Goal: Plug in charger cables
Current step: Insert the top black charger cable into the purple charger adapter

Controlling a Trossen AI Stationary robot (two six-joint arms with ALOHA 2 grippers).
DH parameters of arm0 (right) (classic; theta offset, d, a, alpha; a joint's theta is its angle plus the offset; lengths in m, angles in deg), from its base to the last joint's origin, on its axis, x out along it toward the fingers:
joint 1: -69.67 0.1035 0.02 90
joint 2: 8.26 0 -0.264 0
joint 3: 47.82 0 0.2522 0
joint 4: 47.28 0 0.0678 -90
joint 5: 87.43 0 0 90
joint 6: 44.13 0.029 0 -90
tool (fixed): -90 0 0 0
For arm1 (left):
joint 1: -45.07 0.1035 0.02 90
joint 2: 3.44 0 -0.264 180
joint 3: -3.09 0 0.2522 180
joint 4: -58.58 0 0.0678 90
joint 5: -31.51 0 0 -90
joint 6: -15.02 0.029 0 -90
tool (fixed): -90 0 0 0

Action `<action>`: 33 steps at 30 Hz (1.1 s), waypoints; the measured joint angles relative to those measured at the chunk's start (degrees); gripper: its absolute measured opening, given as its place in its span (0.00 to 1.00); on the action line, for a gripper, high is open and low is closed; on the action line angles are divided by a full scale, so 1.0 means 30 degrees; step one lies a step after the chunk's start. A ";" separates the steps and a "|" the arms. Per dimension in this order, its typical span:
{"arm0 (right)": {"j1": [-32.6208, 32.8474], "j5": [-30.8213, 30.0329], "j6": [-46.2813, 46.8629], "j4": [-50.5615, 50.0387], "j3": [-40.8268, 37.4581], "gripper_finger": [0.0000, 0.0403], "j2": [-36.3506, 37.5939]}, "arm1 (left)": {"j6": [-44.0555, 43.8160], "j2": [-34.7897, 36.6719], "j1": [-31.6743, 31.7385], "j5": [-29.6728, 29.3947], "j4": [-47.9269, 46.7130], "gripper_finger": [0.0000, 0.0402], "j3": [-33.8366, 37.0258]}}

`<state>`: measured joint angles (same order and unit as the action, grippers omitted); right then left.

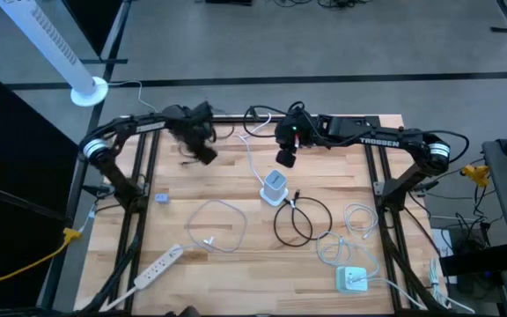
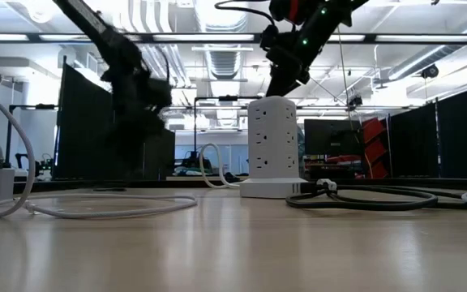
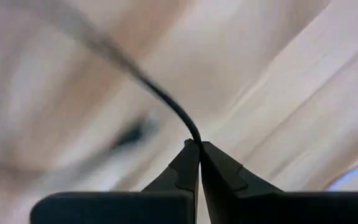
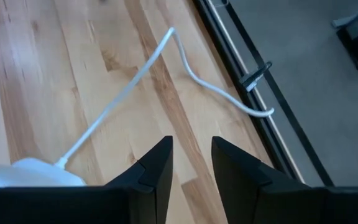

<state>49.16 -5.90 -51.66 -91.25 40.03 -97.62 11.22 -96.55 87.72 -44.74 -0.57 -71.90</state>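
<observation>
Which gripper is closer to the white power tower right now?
Right. The right gripper hangs just beyond the power tower, above it, open. The left gripper is farther off to the tower's left, shut on a thin dark cable.

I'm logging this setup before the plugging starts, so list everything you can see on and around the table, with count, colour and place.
Power tower: one, white, upright at table centre.
Black cable: one, looped beside the tower.
White cables: a few, loose loops, left of centre and right side.
Power strip: one, white, near left corner.
Charger block: one, white, near right corner.
Table: one, light wood.
Fan: one, white, on floor beyond the left corner.
Left gripper: shut on a thin dark cable, far left.
Right gripper: open, above the tower.
</observation>
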 joint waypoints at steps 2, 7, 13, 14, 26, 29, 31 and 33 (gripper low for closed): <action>-0.0007 -0.0005 -0.0005 0.0340 0.0000 0.23 0.0000 | -0.0834 0.0965 -0.0334 0.0671 0.1509 0.00 -0.0282; 0.0044 0.0022 0.0007 0.0688 0.0000 0.21 0.0000 | -0.0767 0.2193 -0.0240 0.0161 0.1930 0.00 -0.0814; 0.0044 0.0029 0.0011 0.0706 0.0000 0.19 -0.0007 | 0.0041 0.2169 -0.0144 0.0327 0.0869 0.02 -0.0896; 0.0044 0.0029 0.0015 0.0704 0.0000 0.18 -0.0007 | 0.0265 0.2155 -0.0190 0.0451 0.0861 0.02 -0.0896; 0.0044 0.0016 0.0682 0.0741 0.0007 0.15 0.0000 | 0.5313 -0.0476 -0.0975 -0.1746 0.0550 0.16 -0.0896; 0.0044 -0.0009 0.1035 0.0741 0.0007 0.17 0.0000 | 0.7444 -0.1301 -0.1363 -0.2810 0.0660 0.25 -0.0896; 0.0044 -0.0022 0.1050 0.0717 0.0007 0.18 0.0000 | 0.8564 -0.1735 -0.1587 -0.3209 0.0893 0.31 -0.0896; 0.0044 -0.0022 0.1192 0.0717 0.0007 0.19 0.0000 | 0.9368 -0.1974 -0.1671 -0.3234 0.1262 0.36 -0.0896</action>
<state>49.29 -5.96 -48.09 -89.10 40.05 -97.62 39.33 -102.48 82.70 -54.45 3.21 -74.59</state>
